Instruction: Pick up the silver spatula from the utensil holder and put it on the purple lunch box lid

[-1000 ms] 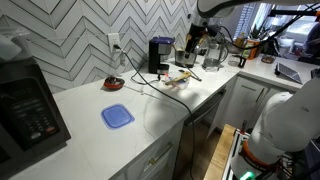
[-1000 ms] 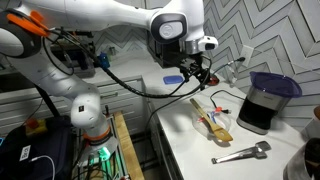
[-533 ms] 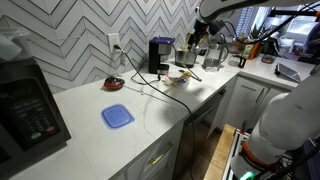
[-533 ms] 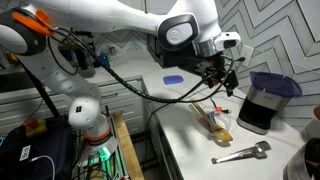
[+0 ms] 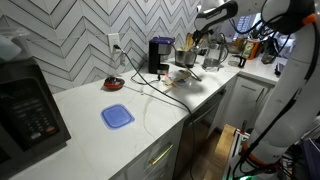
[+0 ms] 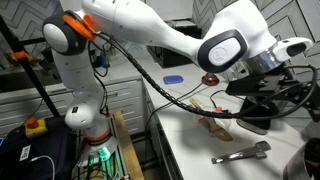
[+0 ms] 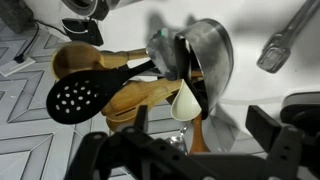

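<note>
My gripper (image 7: pixel 186 148) spread open above holder (image 5: pixel 186 57); lid (image 5: pixel 117 116) well left on table (image 5: pixel 85 98).

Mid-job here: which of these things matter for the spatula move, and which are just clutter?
For the job: silver spatula, utensil holder, purple lid, gripper.

Lying about: coffee machine, microwave, tongs, black slotted spoon, wooden spoon.
</note>
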Motion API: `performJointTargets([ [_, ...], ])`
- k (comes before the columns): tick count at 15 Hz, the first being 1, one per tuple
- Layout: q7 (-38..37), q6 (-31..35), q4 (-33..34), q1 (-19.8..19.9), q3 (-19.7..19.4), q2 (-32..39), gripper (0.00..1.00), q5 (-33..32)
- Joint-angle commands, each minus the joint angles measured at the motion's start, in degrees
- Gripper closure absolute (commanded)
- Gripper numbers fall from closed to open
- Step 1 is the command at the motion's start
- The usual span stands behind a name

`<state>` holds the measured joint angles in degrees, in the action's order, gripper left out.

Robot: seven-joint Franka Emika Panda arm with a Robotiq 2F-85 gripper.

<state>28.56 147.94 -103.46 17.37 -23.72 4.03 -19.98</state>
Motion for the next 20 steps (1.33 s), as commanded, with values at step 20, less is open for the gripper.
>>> performJointTargets([
  [20,25.53,-3.19,16.23,13.6,9.09,18.95,0.0,21.69],
])
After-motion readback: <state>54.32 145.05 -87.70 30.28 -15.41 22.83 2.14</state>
